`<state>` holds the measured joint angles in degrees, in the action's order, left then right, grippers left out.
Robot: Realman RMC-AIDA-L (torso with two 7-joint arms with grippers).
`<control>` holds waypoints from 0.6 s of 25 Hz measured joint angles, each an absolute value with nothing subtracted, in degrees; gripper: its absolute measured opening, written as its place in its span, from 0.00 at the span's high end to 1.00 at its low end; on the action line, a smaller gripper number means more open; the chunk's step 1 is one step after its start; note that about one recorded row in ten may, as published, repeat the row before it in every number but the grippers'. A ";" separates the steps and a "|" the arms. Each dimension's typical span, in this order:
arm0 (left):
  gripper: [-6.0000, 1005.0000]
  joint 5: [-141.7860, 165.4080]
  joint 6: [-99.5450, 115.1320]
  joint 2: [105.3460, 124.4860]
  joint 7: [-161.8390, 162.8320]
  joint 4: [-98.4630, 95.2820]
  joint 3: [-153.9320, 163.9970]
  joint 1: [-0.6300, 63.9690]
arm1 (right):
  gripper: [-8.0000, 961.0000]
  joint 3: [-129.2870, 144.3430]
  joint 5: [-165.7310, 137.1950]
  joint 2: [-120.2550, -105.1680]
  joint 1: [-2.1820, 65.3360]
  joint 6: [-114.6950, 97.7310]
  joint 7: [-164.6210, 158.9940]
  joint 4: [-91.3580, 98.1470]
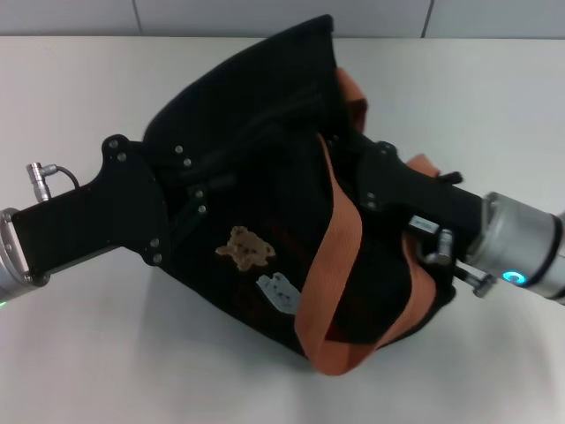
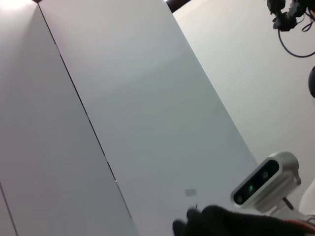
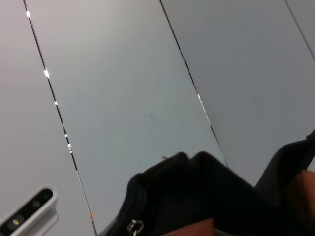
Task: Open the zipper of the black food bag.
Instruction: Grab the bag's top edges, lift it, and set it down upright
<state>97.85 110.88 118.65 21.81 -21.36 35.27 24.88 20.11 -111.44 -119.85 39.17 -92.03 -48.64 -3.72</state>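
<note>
On the table, both claws press into the black food bag, grips unclear.

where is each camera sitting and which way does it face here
Head view: above, looking down at the boxy black fabric food bag on the white table; left gripper and right gripper at its sides.
Left wrist view: aims up along grey wall panels; none of its own fingers show.
Right wrist view: also aims up, over the bag's edge and small silver zipper pull.
Shared: both wrist views catch the bag and a camera housing.
</note>
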 joint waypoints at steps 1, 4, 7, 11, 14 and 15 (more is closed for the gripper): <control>0.90 97.62 110.97 118.65 21.60 -21.36 35.24 24.91 | 0.63 19.97 -111.45 -119.85 40.03 -91.12 -48.07 -4.50; 0.90 97.26 111.32 118.62 20.43 -21.31 35.19 25.01 | 0.62 19.78 -111.45 -119.86 42.99 -87.87 -46.00 -7.16; 0.90 96.55 111.57 118.61 19.50 -21.02 35.19 25.10 | 0.62 19.62 -111.46 -119.86 46.03 -85.56 -43.89 -9.68; 0.90 96.52 111.60 118.63 18.13 -20.81 35.16 25.01 | 0.62 19.37 -111.45 -119.88 46.33 -85.43 -43.53 -9.76; 0.90 96.71 111.61 118.70 17.16 -20.74 35.19 24.66 | 0.62 19.37 -111.22 -119.91 44.72 -85.69 -43.53 -8.53; 0.90 96.75 111.62 118.72 17.11 -20.73 35.21 24.51 | 0.62 19.37 -111.19 -119.92 43.99 -85.91 -43.56 -7.99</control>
